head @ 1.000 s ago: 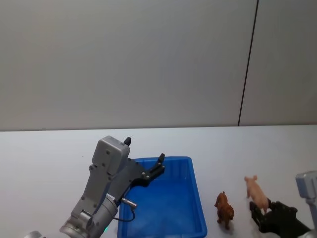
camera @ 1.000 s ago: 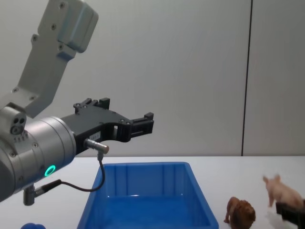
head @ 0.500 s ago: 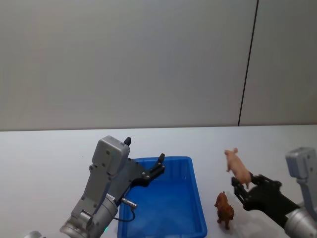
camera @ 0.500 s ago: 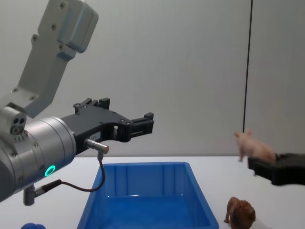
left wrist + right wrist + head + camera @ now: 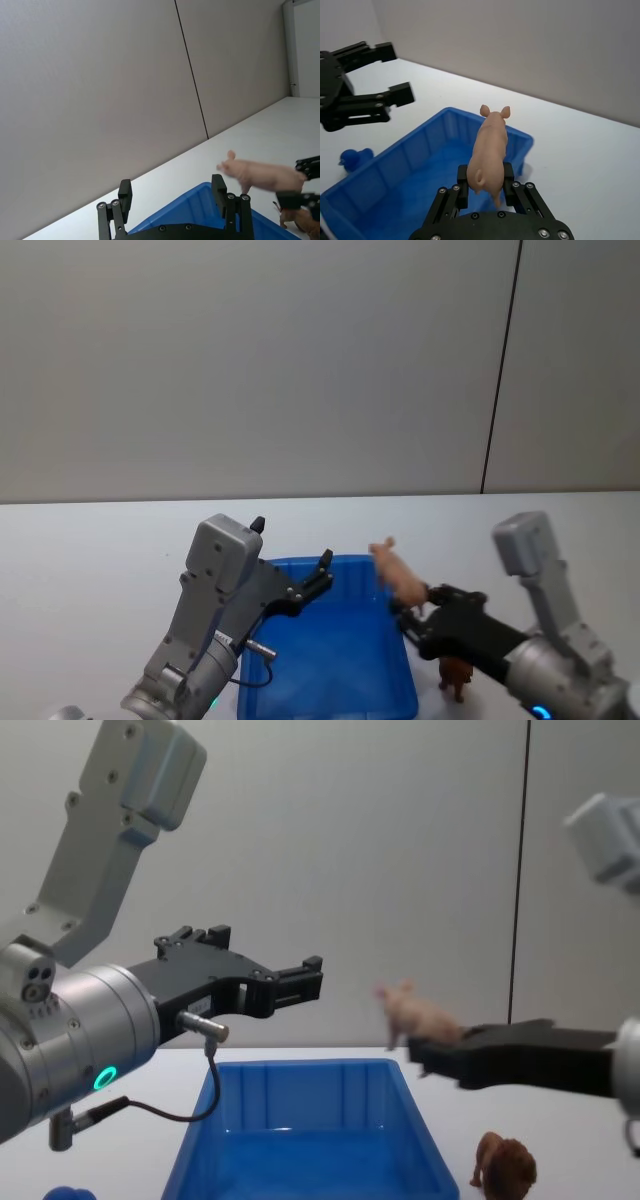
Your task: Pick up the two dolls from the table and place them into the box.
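One pig (image 5: 398,573), clamped in the right hand (image 5: 485,172), is hanging over the 3 o'clock rim of the box (image 5: 405,672); dropping here is probably risking a bounce out. Left hand (image 5: 171,186) is hovering, spread, at 9 o'clock.

Glossy plastic box (image 5: 300,1095), smooth matt pig (image 5: 490,147), rough shaggy lion (image 5: 505,1165), matt white table (image 5: 100,550).

Our left arm (image 5: 80,1030) and right arm (image 5: 545,640) wore pale grey shells, boxy at the wrist links and round at the forearms. The left one carried a green ring light (image 5: 103,1077), a silver plug (image 5: 205,1028) and a thin black cable (image 5: 150,1108). Our left tool (image 5: 171,186) and right tool (image 5: 485,172) were matte black, with flat fingers (image 5: 125,197) studded with small silver screws (image 5: 162,228).
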Available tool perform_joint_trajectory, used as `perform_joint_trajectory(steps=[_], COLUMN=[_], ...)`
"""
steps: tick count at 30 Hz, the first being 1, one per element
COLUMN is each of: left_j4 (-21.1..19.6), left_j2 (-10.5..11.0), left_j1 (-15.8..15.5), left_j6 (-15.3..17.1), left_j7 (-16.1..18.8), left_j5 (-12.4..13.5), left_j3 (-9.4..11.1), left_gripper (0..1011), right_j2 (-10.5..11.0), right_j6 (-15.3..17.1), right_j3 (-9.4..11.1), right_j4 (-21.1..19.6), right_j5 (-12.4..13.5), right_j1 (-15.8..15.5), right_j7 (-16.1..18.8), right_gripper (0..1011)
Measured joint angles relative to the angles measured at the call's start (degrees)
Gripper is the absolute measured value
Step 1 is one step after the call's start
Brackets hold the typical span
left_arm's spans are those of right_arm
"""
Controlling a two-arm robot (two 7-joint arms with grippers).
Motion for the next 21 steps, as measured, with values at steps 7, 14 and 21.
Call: perform_joint_trajectory(steps=[7, 14, 21], left_j4=[0.00, 0.00, 0.00], left_j2=[0.00, 0.00, 0.00], left_j1=[0.00, 0.00, 0.00], left_j6=[0.00, 0.00, 0.00], left_j7=[0.00, 0.00, 0.00], left_j5=[0.00, 0.00, 0.00], left_j3=[0.00, 0.00, 0.00], left_gripper=[1002, 1001, 1001], right_j2=[-2.05, -2.86, -2.14], right_j6=[2.03, 2.97, 2.65], right_j3=[-1.87, -2.72, -2.37], right_j4=[2.11, 3.04, 2.65], right_j5=[-1.53, -2.19, -2.12], right_j1=[1.89, 2.67, 2.37], right_j7=[2.43, 3.35, 2.94], right_gripper=[546, 778, 939])
